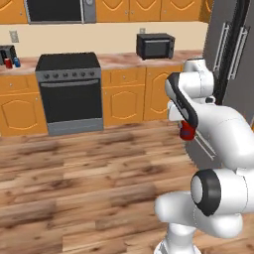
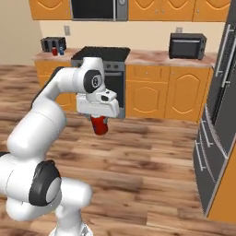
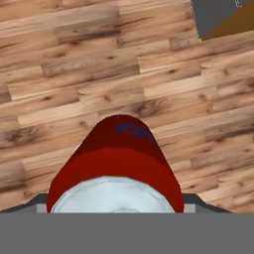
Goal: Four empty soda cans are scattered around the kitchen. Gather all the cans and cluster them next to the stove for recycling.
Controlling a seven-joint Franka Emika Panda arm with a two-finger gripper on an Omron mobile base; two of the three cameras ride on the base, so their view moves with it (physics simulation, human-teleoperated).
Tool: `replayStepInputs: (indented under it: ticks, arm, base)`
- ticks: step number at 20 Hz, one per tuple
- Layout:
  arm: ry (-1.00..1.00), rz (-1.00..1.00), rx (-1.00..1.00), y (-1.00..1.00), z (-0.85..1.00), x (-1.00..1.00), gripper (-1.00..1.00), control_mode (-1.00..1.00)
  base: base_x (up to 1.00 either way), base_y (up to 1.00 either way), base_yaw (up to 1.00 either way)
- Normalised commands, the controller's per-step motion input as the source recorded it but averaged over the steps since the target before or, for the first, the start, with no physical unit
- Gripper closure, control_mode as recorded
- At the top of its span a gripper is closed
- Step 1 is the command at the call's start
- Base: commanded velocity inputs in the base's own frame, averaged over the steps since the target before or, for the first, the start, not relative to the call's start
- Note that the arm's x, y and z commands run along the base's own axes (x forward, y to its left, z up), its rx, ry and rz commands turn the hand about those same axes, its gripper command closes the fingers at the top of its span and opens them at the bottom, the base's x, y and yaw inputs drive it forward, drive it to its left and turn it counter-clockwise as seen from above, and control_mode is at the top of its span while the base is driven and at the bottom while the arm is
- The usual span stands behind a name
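now the gripper [image 2: 99,120] clamps a red soda can [image 2: 99,125] between its jaws, hanging above the floor.

Left base view taken from behind arm, on its left, looking forward and down across wood floor [image 1: 74,168] toward far stove [image 1: 69,92] and counter run. Right base view taken from behind arm, on its right, same direction. Shared by both: stove [image 2: 108,55], toaster oven [image 1: 155,45] [image 2: 186,45], fridge [image 1: 230,54] [image 2: 221,106], floor. Hand view aimed straight down at floor [image 3: 74,74], very close over red can [image 3: 115,158]; fridge corner [image 3: 218,17] caught at upper right.
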Motion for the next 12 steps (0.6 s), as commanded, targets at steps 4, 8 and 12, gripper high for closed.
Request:
replayStepInputs:
  ticks: [4, 8, 12]
  arm:
    - [0.00, 0.00, 0.00, 0.00, 0.00, 0.00, 1.00, 1.00]
    - [0.00, 0.00, 0.00, 0.00, 0.00, 0.00, 1.00, 1.00]
    - [0.00, 0.00, 0.00, 0.00, 0.00, 0.00, 1.00, 1.00]
  base:
    - [1.00, 0.45, -0.08]
    - [1.00, 0.61, -0.08]
    - [1.00, 0.71, -0.08]
